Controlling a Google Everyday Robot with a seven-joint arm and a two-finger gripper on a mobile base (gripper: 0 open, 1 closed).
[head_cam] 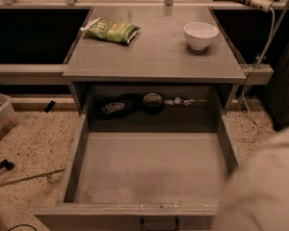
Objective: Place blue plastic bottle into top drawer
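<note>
While the top drawer [149, 170] stands pulled open, the gripper and the blue plastic bottle lie outside the view.
Whether the gripper is grasping or released cannot be told, nor where the bottle is. A dark handle [159, 224] sits on the drawer's front panel. On the cabinet top [159, 57], a green snack bag [111, 31] lies rear left and a white bowl [200, 34] stands upright rear right, well apart. A pale robot arm shell [265, 191] covers the drawer's right front corner.

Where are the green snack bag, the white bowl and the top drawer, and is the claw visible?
green snack bag [111, 31]: camera view, middle of the bag.
white bowl [201, 42]: camera view, outer front wall.
top drawer [149, 170]: camera view, bare floor.
claw: not in the camera view.
</note>
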